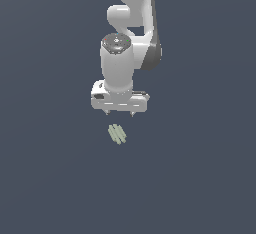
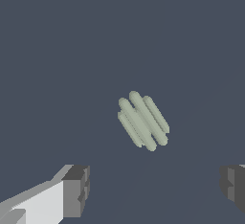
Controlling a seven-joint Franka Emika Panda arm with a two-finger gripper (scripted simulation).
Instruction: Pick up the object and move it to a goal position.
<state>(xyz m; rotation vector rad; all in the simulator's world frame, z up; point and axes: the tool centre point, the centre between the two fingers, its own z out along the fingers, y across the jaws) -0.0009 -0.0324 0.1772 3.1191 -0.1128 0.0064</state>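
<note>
The object (image 1: 117, 134) is a small pale grey-green ribbed piece of short rounded rods joined side by side. It lies on the dark surface just below and in front of my white gripper (image 1: 120, 113) in the exterior view. In the wrist view the object (image 2: 143, 120) lies slanted, apart from the fingers. My gripper (image 2: 155, 187) is open and empty, its two dark fingertips (image 2: 76, 189) spread wide, wider than the object. The gripper hovers above the surface and touches nothing.
The white arm (image 1: 132, 18) rises behind the gripper toward the top of the exterior view. A plain dark blue-grey surface (image 1: 50, 178) lies all around. No goal marker shows.
</note>
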